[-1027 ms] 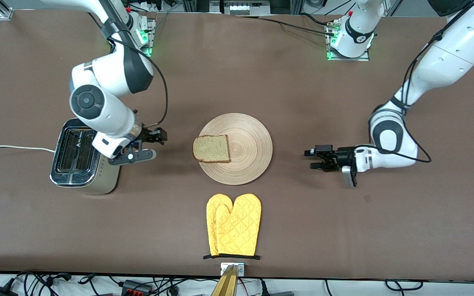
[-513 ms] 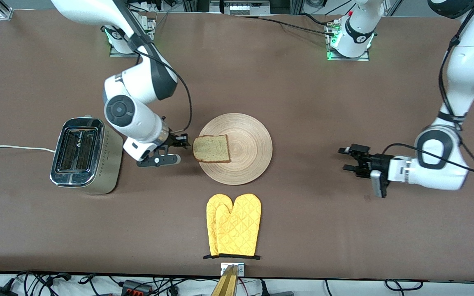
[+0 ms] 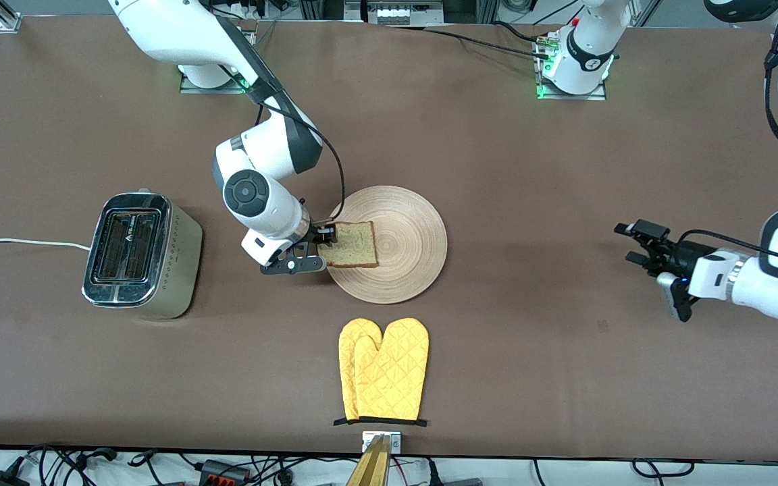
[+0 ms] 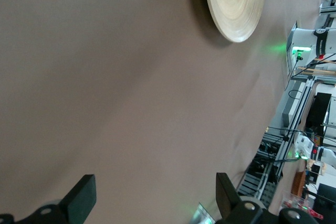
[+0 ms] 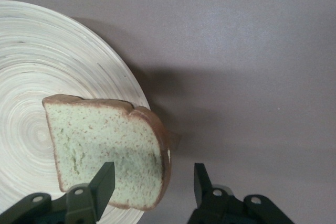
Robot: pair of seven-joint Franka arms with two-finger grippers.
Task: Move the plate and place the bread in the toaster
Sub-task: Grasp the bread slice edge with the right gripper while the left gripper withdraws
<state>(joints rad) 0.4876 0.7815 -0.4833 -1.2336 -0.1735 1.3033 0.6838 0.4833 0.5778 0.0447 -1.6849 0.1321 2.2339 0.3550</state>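
The bread lies flat on the plate, at the plate's edge toward the right arm's end of the table. My right gripper is open at that edge. In the right wrist view the bread's crust side sits between the spread fingers of my right gripper, over the plate. The toaster stands toward the right arm's end, slots up and empty. My left gripper is open and empty over bare table toward the left arm's end. The left wrist view shows the left gripper with the plate some way off.
A pair of yellow oven mitts lies nearer to the front camera than the plate. The toaster's white cord runs off the table's end. The arm bases stand along the top edge.
My right gripper has moved from beside the toaster to the bread's edge on the plate. My left gripper has drawn away from the plate toward the left arm's end of the table.
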